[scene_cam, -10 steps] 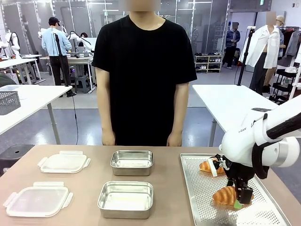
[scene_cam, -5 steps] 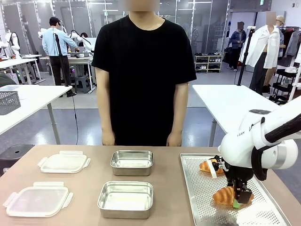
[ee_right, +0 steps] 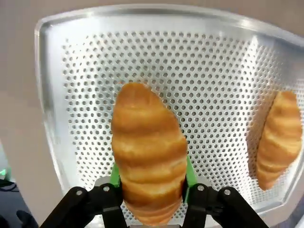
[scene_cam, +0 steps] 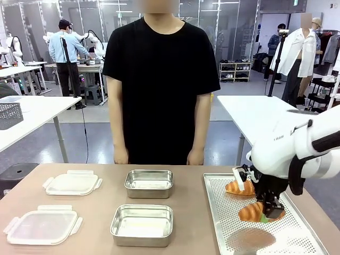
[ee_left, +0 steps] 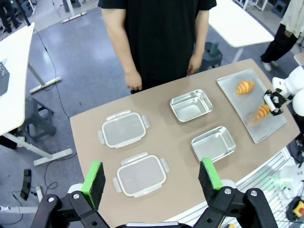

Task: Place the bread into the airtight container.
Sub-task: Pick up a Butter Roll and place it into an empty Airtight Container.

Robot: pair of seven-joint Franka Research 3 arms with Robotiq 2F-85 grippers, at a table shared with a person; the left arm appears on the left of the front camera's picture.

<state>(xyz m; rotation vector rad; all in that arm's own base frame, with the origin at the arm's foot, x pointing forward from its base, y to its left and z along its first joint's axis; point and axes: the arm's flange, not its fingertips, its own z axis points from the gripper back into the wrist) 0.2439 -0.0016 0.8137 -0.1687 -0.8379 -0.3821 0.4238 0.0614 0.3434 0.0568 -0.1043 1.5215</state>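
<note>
Tray (scene_cam: 219, 204): perforated metal, dull sheen. Tins (scene_cam: 141, 239): brushed steel. Lids (scene_cam: 42, 226): cloudy plastic. Surface (scene_cam: 95, 212): matt brown, smooth. Bread (ee_right: 147, 152): glossy, ridged crust.

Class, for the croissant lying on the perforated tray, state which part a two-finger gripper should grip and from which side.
Grip the croissant across its thick middle, coming down from above with the jaws closing across its short width. It lies flat on the tray, and its tapered ends would likely give a poorer hold.

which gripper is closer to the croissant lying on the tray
Right. The right gripper, shut on the other croissant, hangs beside the lying croissant over the tray. The left gripper, open, is high up toward the lids.
</note>
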